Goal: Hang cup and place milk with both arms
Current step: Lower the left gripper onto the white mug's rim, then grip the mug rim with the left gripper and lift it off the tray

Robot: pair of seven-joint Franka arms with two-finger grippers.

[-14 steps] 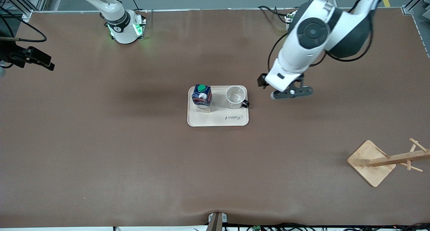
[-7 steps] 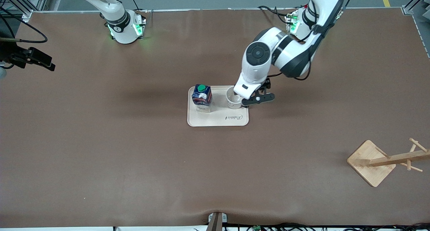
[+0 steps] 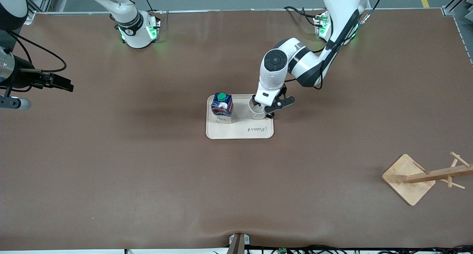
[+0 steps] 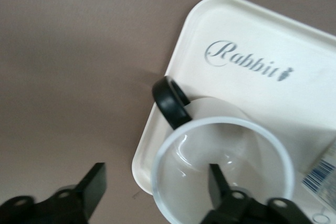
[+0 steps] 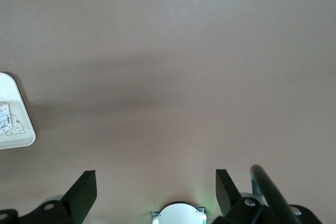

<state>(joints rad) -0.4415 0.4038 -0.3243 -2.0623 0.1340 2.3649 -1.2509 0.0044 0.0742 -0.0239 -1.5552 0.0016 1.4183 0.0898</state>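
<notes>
Left arm at the cup, grasp not yet closed; right arm waiting.

Cream plastic tray [image 3: 240,134] lettered "Rabbit", mid-tabletop, held two items: small white mug with black loop handle [image 3: 257,112] at the end toward the left arm, and dark blue milk carton with green cap [image 3: 222,108] beside it, toward the right arm. Left gripper [image 4: 157,192] was low over the mug, fingers [image 4: 218,179] spread, one inside the rim, one outside, straddling the wall near the handle [image 4: 170,100]. Judged step: cup pickup; next called for closing on the wall, lifting, carrying to the wooden peg rack [image 3: 425,176] nearer the front camera. Right gripper [image 5: 155,190] hung over bare tabletop, fingers spread.
</notes>
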